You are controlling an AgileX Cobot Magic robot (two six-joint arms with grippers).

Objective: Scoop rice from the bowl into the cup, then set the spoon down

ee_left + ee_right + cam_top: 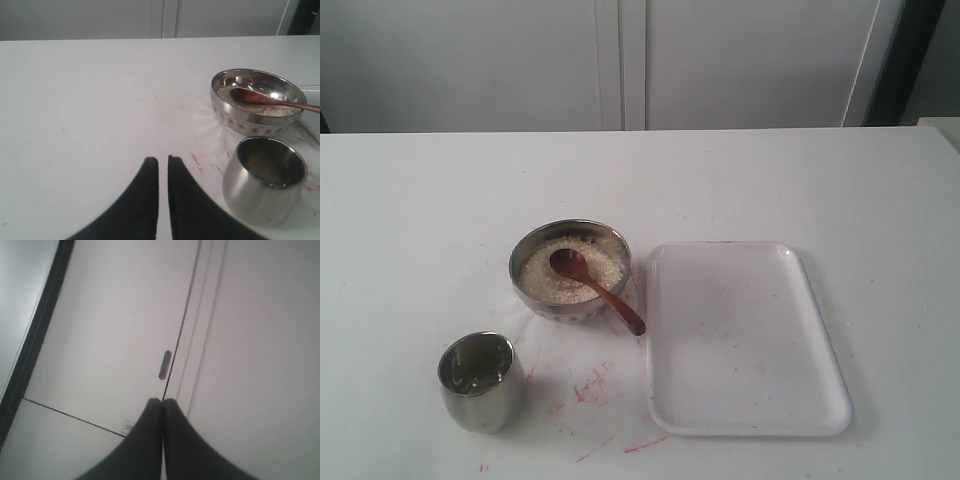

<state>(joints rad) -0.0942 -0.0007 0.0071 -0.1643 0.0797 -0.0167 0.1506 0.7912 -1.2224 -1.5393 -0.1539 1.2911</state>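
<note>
The left claw (163, 160) is empty, its two dark fingers nearly together with only a thin slit between them. The right claw (161, 401) is empty too, fingers pressed tip to tip.

One desk (420, 220) carries one steel bowl (548, 306), one steel cup (478, 385), one wooden spoon (603, 292) and one white tray (740, 340). There is a single heap of rice (542, 276). Two end effectors show, one per wrist view: the left end effector (163, 160) and the right end effector (161, 401).
</note>
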